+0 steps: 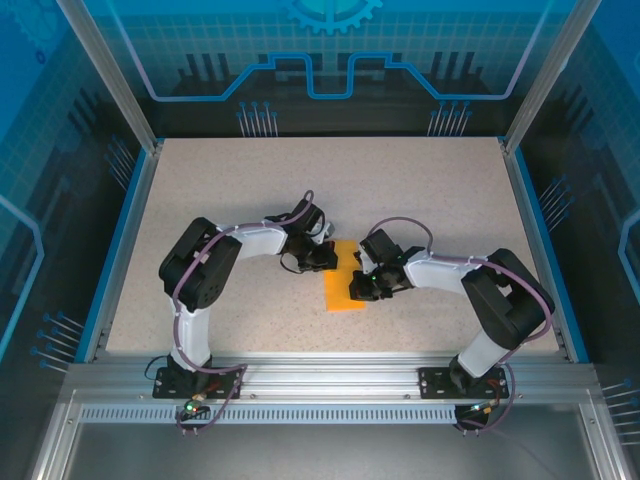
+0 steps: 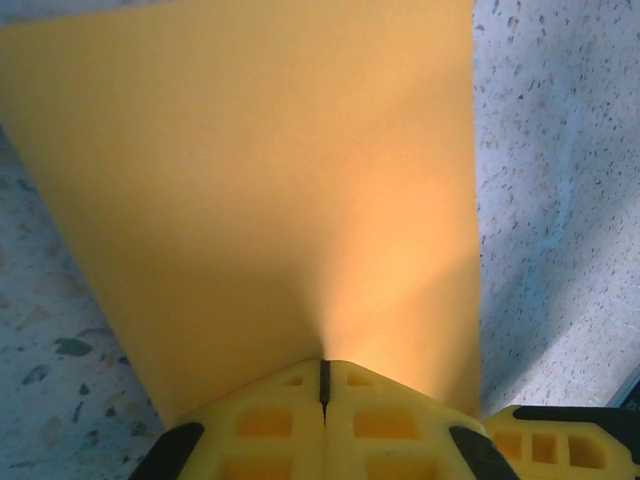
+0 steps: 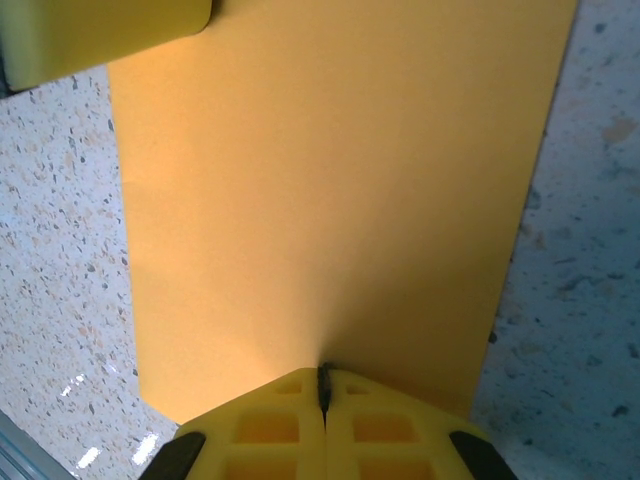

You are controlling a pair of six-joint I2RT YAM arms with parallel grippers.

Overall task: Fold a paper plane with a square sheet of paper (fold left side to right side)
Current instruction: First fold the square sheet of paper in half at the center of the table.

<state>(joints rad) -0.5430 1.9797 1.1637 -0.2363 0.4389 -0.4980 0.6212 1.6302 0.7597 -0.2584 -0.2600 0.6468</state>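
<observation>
Paper (image 1: pixel 341 292) lies mid-bench (image 1: pixel 430 200), a narrow rectangle between my arms; left pincer (image 2: pixel 323 375) and right pincer (image 3: pixel 323 378) both closed, tips on it: I judge best to press flat, edges aligned, and sweep slowly along the crease.

The sheet of paper (image 2: pixel 280 200) is thin, smooth and matt, the table (image 1: pixel 420 200) has a speckled, stone-like, faintly grainy top, the fingers (image 2: pixel 265 425) of the left gripper (image 2: pixel 323 380) are dull moulded plastic, and the front rail (image 1: pixel 330 378) is brushed silvery metal.
</observation>
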